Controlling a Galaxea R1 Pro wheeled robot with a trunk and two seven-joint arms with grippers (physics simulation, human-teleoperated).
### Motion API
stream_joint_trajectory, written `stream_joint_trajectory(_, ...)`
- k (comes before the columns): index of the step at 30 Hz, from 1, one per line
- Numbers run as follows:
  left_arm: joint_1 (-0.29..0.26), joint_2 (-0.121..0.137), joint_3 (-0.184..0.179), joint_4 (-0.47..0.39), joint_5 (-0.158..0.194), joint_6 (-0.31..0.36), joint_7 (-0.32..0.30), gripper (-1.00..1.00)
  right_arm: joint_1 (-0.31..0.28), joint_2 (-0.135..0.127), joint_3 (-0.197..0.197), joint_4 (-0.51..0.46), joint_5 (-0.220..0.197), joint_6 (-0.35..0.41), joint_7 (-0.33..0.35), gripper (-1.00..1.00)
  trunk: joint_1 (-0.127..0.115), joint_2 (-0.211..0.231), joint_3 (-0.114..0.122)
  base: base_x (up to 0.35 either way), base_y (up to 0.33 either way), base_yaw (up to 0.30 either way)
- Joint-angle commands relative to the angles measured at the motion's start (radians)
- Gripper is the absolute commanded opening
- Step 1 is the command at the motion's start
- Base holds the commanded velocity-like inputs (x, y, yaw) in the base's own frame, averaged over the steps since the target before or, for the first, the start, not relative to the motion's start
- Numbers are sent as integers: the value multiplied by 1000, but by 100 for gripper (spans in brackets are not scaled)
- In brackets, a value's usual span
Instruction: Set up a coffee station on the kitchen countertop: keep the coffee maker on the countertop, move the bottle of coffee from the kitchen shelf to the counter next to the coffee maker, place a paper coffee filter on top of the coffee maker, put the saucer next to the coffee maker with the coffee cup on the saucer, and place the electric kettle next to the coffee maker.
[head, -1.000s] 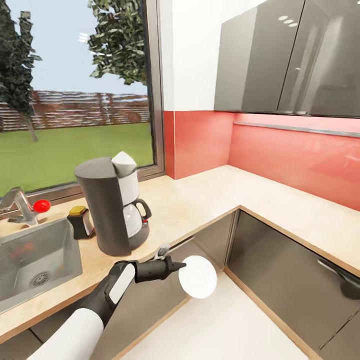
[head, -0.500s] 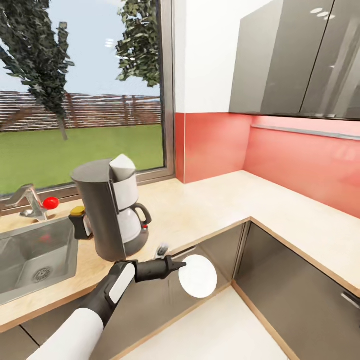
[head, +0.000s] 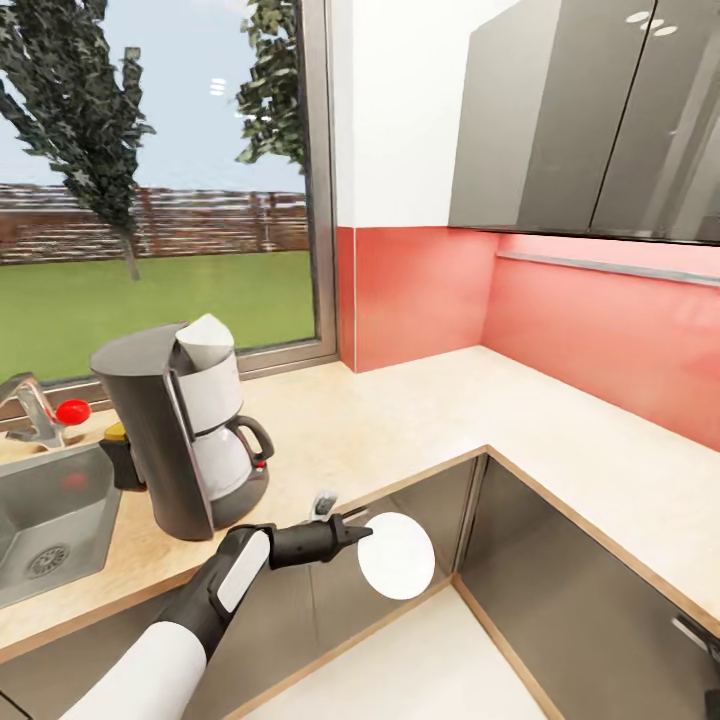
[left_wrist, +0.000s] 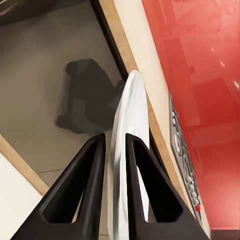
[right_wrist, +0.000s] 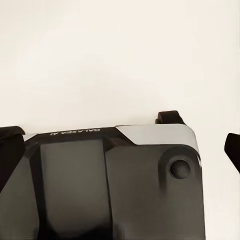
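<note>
Two fingers (left_wrist: 92, 190) astride saucer (left_wrist: 131, 130) edge-on

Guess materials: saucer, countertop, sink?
Saucer, held on edge in the left gripper: plain glossy white, likely glazed ceramic, though plastic would look the same. Kitchen countertop: matte beige speckled top with a wood-coloured edge, so stone-look laminate or similar. Sink: grey with soft reflections, probably brushed steel.

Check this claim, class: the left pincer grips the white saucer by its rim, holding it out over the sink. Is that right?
One detail is wrong. The left pincer does grip the saucer by its rim, but the head view shows it held out over the floor in front of the cabinets, to the right of the coffee maker, not over the sink.
</note>
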Motion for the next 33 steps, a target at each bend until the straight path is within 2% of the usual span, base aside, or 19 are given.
stream_joint_trajectory(1, -1, 0, 0, 0, 3, 4, 0, -100, 0, 0, 9, -2, -7, 6, -5, 100, 0, -1, -2, 4, -23, 0)
stream_joint_trajectory(6, 0, 0, 0, 0, 2, 4, 0, -100, 0, 0, 9, -2, -7, 7, -5, 100, 0, -1, -2, 0, 0, 2)
stream_joint_trajectory(10, 0, 0, 0, 1, 1, -3, 0, -100, 0, 0, 9, -2, -7, 7, -5, 100, 0, -1, -2, 0, 0, 184)
stream_joint_trajectory(15, 0, 0, -1, 11, 3, -102, 2, -100, 0, 0, 9, -2, -7, 7, -5, 100, 0, -1, -2, 0, 0, 264)
stream_joint_trajectory(23, 30, -6, 2, 6, 9, -158, -3, -100, 0, 1, 9, -2, -6, 7, -5, 100, 0, -1, -2, 0, 0, 277)
stream_joint_trajectory(26, 32, -15, 0, 11, 39, -330, 5, -100, 0, 1, 9, -2, -6, 8, -5, 100, 0, -1, -2, 0, 0, 278)
stream_joint_trajectory(28, 33, -22, -1, 12, 58, -417, 10, -100, 0, 1, 9, -2, -6, 8, -5, 100, 0, -1, -2, 0, 0, 278)
stream_joint_trajectory(29, 33, -26, 1, 12, 86, -458, 11, -100, 0, 2, 9, -2, -6, 8, -5, 100, 0, -1, -2, 0, 0, 278)
stream_joint_trajectory(30, 33, -27, 2, 12, 111, -471, 11, -100, 0, 3, 10, -2, -6, 8, -5, 100, 0, -1, -2, 0, 0, 278)
stream_joint_trajectory(31, 33, -32, 3, 13, 230, -533, 21, -100, 1, 4, 9, -2, -7, 9, -5, 100, 0, -1, -2, 0, 0, 278)
stream_joint_trajectory(33, 34, -35, 4, 16, 277, -611, 54, -100, 2, 3, 9, -2, -7, 8, -6, 100, 0, -1, -2, 0, 0, 278)
